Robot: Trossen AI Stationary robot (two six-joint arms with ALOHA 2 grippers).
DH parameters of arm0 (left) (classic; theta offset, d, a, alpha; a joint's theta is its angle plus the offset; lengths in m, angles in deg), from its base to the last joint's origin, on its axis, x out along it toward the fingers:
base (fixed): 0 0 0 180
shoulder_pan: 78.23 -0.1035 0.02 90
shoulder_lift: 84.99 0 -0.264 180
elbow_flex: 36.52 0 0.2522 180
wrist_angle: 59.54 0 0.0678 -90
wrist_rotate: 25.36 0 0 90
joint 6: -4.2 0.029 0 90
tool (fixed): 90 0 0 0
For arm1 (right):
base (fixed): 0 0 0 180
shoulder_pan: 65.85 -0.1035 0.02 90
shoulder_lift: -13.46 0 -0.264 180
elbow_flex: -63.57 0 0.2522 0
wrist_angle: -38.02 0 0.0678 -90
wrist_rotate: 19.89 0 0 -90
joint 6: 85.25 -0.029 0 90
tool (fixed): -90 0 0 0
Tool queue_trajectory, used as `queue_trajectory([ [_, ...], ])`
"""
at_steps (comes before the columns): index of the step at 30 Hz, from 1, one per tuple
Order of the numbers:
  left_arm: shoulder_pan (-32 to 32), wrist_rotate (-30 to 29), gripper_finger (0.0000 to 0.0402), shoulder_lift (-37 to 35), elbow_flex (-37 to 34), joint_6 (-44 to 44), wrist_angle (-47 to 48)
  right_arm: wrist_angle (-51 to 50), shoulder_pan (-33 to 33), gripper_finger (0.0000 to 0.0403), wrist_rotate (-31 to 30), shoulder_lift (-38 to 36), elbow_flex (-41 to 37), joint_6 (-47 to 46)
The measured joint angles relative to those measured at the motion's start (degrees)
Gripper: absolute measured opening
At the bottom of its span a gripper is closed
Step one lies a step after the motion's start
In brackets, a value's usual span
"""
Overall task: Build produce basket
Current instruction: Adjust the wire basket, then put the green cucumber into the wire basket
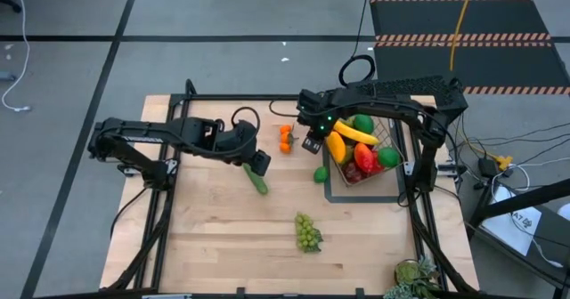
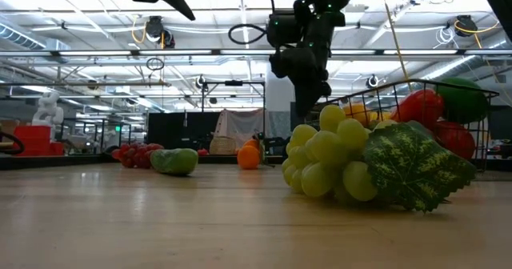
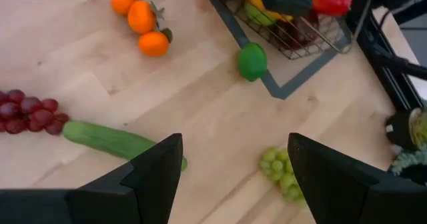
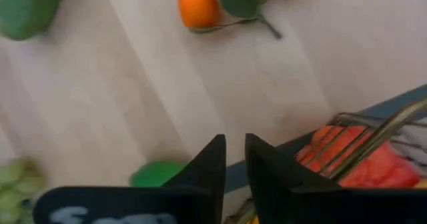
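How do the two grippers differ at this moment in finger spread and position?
The left gripper has its fingers spread wide, while the right gripper shows only a narrow gap. The left gripper hovers above the cucumber on the open table; the right gripper sits at the basket edge. Both hold nothing.

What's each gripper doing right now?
Left gripper: open, empty, above the cucumber.
Right gripper: shut, empty, at the basket edge.
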Motion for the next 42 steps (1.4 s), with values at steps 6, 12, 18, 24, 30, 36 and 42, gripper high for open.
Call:
queue_trajectory([
  [6,1.42,-0.5,0.0269,0.0,0.0,-0.85,0.02,-1.17,3.11,0.0032,-3.12,-0.25,0.09,2.73],
  [12,2.21,-0.5,0.0269,0.0,0.0,-4.52,0.0,-4.03,6.24,0.0027,-3.46,-0.32,0.09,4.05],
  [18,2.92,-0.52,0.0269,0.0,0.0,-5.79,0.0,-6.75,8.63,0.0027,-3.45,-0.54,0.03,5.22],
  [24,2.73,-1.12,0.0269,0.0,0.0,-5.57,-0.02,-7.29,10.23,0.0027,-6.41,-1.37,-0.15,5.1],
  [30,2.1,-2.88,0.0269,0.0,0.0,-4.0,-0.01,-5.87,11.42,0.0028,-6.06,-3.55,-0.23,3.01],
  [36,0.7,-3.51,0.0269,0.0,0.0,-0.1,-0.01,-0.1,10.47,0.0028,0.21,-11.56,-0.23,2.06],
  [42,-1.7,-3.54,0.0269,0.0,0.0,1.62,0.82,5.68,7.76,0.0027,2.08,-20.41,-0.97,-0.44],
])
